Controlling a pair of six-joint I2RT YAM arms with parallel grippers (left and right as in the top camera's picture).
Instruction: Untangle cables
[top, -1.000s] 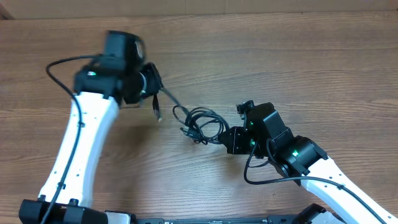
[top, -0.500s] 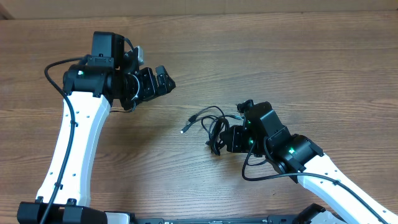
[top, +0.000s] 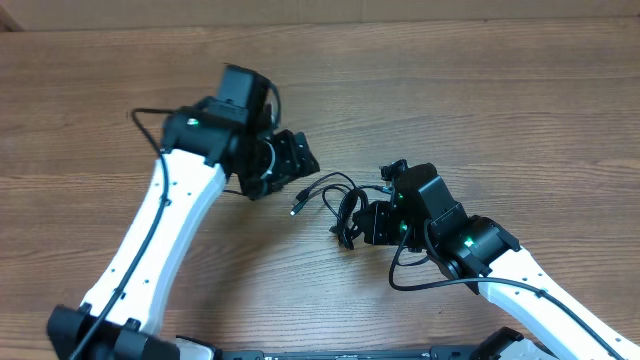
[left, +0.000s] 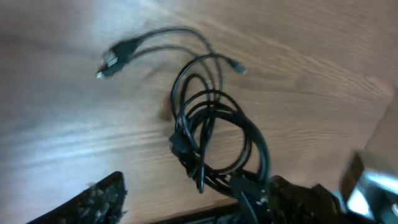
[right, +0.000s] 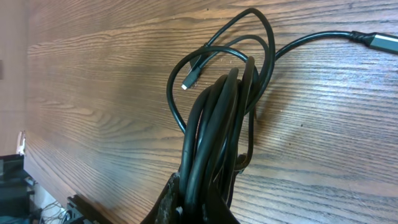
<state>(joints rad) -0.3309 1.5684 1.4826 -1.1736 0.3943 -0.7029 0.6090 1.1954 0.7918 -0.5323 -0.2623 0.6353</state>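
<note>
The cables (top: 344, 208) are thin black cords looped into one tangled bundle at the middle of the table. One plug end (top: 296, 208) trails off to the left. My right gripper (top: 366, 224) is shut on the right side of the bundle. In the right wrist view the cords (right: 217, 118) run up out of its closed jaws (right: 202, 206). My left gripper (top: 296, 160) hovers open just up and left of the bundle, touching nothing. The left wrist view looks down on the loops (left: 211, 134) and the loose plug (left: 109, 59), with one of its fingers (left: 96, 200) at the bottom left.
Bare wood-grain tabletop (top: 500, 110) surrounds the cables. The white left arm (top: 170, 230) runs up from the near left edge and the right arm (top: 510, 280) from the near right. Each arm carries its own thicker black wire.
A second ago my left gripper held a cable end far left. It has let go, opened and swung right toward the bundle. The bundle has shifted slightly right in the right gripper.
</note>
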